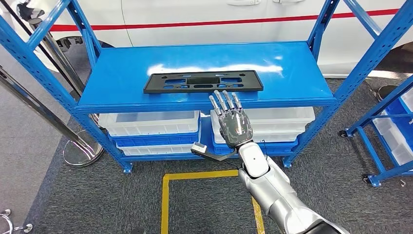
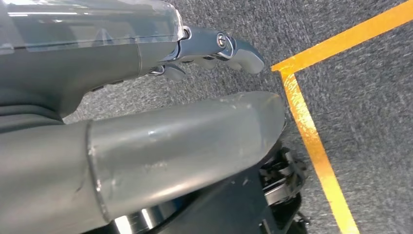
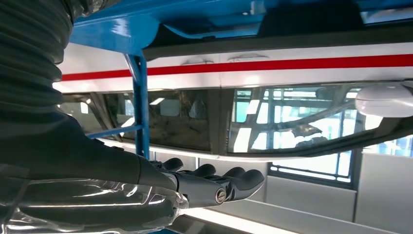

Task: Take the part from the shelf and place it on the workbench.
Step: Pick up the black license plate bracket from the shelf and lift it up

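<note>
- the black plastic part, a long flat panel with cut-out slots, is lying flat on the top deck of the blue metal shelf, near the deck's front edge and about midway along it.
- the right robot hand is reaching up in front of the shelf, palm side away from the head camera, its fingers stretched out straight and slightly apart, holding nothing.
- in the head view its fingertips are showing just at the shelf's front lip, right below the part's right half; whether they are touching the lip or the part cannot be told.
- in the right wrist view the right robot hand is showing with its fingers extended side by side, under the blue shelf frame, with a white vehicle body with a red stripe beyond it.
- the left robot hand is hanging over the grey carpet, beside a yellow floor tape line; its fingers are lying roughly straight with nothing between them.
- white and blue plastic bins are sitting stacked on the shelf's lower level.
- a second blue rack on castors is standing to the right, and chrome stanchion bases are standing to the left.
</note>
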`<move>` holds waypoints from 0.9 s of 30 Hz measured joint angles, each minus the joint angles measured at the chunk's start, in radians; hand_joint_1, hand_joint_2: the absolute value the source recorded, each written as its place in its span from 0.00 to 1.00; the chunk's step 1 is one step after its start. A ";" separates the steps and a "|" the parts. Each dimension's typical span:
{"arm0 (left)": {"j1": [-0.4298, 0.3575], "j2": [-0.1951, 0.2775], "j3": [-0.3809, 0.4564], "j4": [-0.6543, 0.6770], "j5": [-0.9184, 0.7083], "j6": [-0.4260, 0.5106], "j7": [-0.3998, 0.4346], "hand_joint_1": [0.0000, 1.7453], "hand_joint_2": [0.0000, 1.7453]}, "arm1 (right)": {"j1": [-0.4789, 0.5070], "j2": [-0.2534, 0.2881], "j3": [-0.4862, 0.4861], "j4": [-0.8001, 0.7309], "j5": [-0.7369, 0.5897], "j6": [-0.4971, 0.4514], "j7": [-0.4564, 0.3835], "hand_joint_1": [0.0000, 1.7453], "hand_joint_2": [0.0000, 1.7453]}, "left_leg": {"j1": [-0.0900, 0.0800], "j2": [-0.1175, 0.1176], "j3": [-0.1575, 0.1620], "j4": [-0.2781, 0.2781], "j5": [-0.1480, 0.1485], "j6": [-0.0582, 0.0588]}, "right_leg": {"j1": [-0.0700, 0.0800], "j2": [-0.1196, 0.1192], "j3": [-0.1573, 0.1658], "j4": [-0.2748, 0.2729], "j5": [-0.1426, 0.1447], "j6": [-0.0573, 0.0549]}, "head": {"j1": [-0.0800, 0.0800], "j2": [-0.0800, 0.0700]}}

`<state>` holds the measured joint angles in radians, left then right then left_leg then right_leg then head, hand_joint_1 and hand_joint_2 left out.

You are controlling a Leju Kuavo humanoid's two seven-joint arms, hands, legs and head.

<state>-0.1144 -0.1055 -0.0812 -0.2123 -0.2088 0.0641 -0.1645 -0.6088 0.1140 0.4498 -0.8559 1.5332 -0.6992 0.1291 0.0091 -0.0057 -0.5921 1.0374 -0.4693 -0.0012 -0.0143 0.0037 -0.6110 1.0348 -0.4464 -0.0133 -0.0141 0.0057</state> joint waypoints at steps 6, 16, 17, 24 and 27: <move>0.007 0.002 -0.008 0.000 -0.009 0.000 0.002 0.00 0.00 | 0.012 0.000 -0.014 0.013 -0.003 0.000 -0.009 0.00 1.00 | 0.003 0.001 -0.120 0.258 -0.097 -0.010 | 0.004 -0.003 0.002 -0.001 -0.001 -0.014 | 0.000 0.000; -0.005 0.007 -0.009 0.000 -0.012 0.002 -0.004 0.00 0.00 | -0.005 0.000 -0.019 0.083 -0.003 0.000 -0.011 0.00 1.00 | 0.000 0.002 0.013 -0.040 0.034 0.033 | 0.010 -0.001 -0.016 0.043 -0.033 0.021 | 0.000 0.000; -0.006 0.007 -0.009 0.000 -0.012 0.002 -0.004 0.00 0.00 | -0.007 0.000 -0.022 0.091 -0.004 0.000 -0.011 0.00 1.00 | 0.002 0.003 0.014 -0.043 0.036 0.036 | 0.009 -0.001 -0.038 0.092 -0.062 0.024 | 0.000 0.000; -0.007 0.006 -0.009 0.000 -0.015 0.003 -0.005 0.00 0.00 | -0.009 -0.003 -0.032 0.133 -0.004 0.000 -0.014 0.00 1.00 | 0.003 0.002 0.012 -0.027 0.025 0.030 | -0.008 -0.003 -0.060 0.135 -0.040 0.040 | 0.001 0.000; -0.010 0.007 -0.009 0.000 -0.015 0.003 -0.006 0.00 0.00 | -0.017 -0.002 -0.035 0.147 -0.003 0.000 -0.013 0.00 1.00 | -0.002 0.000 0.003 -0.009 0.015 0.014 | -0.006 -0.001 -0.010 0.024 -0.012 0.030 | 0.000 0.000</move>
<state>-0.1244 -0.0988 -0.0904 -0.2121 -0.2239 0.0668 -0.1704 -0.6255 0.1123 0.4148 -0.7093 1.5306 -0.6993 0.1158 0.0070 -0.0059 -0.5895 1.0288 -0.4546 0.0127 -0.0203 0.0031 -0.6208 1.0589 -0.4586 0.0169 -0.0139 0.0057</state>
